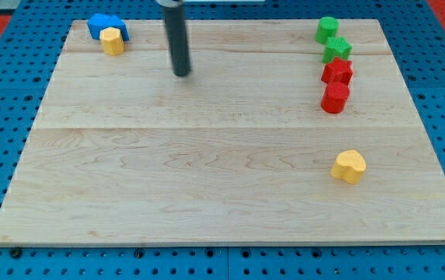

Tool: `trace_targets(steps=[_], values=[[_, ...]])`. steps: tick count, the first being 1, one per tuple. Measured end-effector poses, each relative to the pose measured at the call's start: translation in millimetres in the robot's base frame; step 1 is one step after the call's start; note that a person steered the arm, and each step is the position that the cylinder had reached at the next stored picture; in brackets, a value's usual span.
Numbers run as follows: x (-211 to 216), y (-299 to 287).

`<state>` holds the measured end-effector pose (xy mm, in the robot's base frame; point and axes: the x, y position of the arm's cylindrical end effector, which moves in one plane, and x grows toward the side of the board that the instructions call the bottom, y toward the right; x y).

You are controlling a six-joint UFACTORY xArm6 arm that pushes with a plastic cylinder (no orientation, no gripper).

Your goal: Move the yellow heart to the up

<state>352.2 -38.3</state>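
The yellow heart (349,166) lies on the wooden board (207,171) at the view's lower right. My tip (181,75) stands in the upper middle of the board, far to the upper left of the heart and touching no block. The dark rod rises from it out of the view's top.
A green block (327,29), a green star (337,50), a red star (337,71) and a red block (334,97) form a column at the upper right. A blue block (104,25) and a yellow block (113,40) sit together at the upper left corner.
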Motion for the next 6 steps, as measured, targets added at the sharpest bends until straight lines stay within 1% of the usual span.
trace_targets(steps=[1, 2, 3, 4, 5, 6], values=[[68, 70], [131, 160], [162, 267], [185, 330], [227, 333], [214, 268]])
